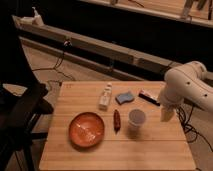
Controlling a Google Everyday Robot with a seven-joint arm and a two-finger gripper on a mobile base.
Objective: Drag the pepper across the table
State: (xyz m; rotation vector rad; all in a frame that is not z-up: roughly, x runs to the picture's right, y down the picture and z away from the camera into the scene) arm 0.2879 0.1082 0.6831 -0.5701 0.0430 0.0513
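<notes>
The pepper is a slim dark red chili lying lengthwise near the middle of the light wooden table. It sits between the round orange bowl on its left and a pale cup on its right. My white arm comes in from the right. My gripper hangs over the table's right part, to the right of the cup and well apart from the pepper. It holds nothing that I can see.
A white bottle, a blue sponge and a dark wrapped bar lie along the table's far side. A dark chair stands to the left. Cables run over the floor behind and to the right.
</notes>
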